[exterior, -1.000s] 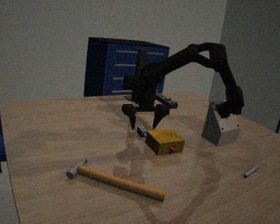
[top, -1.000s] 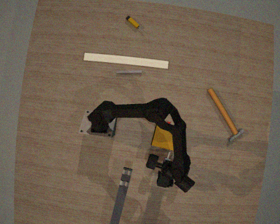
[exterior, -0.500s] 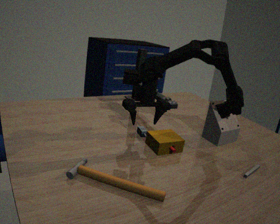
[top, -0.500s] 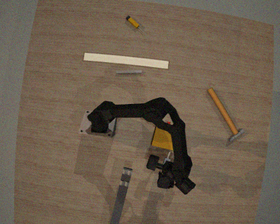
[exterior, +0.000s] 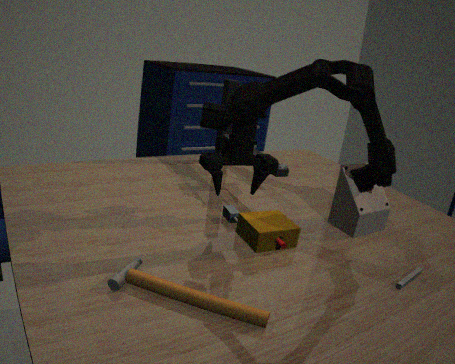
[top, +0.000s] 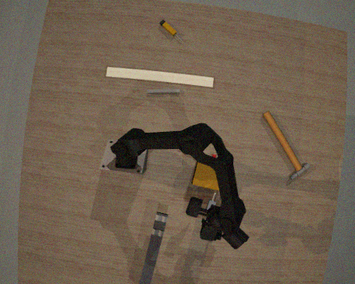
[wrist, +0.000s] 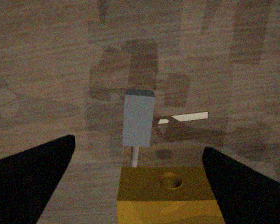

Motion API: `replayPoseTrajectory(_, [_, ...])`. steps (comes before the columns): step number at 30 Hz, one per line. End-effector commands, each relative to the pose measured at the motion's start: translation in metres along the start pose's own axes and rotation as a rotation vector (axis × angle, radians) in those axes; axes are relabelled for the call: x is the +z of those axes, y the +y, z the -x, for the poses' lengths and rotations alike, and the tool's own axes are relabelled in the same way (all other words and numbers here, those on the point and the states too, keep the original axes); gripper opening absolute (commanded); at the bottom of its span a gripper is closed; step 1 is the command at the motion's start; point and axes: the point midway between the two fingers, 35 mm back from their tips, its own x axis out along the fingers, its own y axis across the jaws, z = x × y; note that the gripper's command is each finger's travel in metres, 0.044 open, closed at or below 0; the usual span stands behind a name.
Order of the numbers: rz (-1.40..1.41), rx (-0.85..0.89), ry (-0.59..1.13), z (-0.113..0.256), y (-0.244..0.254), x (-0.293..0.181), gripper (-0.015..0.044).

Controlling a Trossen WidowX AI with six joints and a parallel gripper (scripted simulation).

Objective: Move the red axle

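Note:
The beam, a yellow block [top: 206,176] [exterior: 267,225] [wrist: 167,212], rests on the table. The red axle [top: 214,156] [exterior: 281,243] shows only as a short tip at one side face; the rest is hidden. A grey block with a thin rod [top: 211,204] [exterior: 230,213] [wrist: 138,121] lies by the opposite face, its rod pointing at the beam, beside a round hole [wrist: 171,180]. My gripper [exterior: 235,193] [wrist: 140,147] is wide open and empty above this grey block. The bracket [top: 150,253], a long dark grey bar with lighter end pieces, lies left of the gripper in the top view.
A hammer [top: 282,141] [exterior: 195,296] lies beyond the beam, away from the arm base [top: 125,157] [exterior: 360,207]. A small grey rod [top: 164,91] [exterior: 410,278], a pale strip [top: 160,76] and a yellow-handled tool [top: 169,28] lie farther off.

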Motion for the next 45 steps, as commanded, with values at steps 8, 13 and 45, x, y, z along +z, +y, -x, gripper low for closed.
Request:
replayPoseTrajectory(8, [0.037, 0.006, -0.016, 0.004, -0.009, -0.099, 0.044])
replayPoseTrajectory(13, [0.073, 0.004, -0.005, 0.002, -0.038, -0.172, 0.044])
replayPoseTrajectory(45, [0.084, 0.002, 0.003, -0.037, -0.05, -0.192, 0.044])
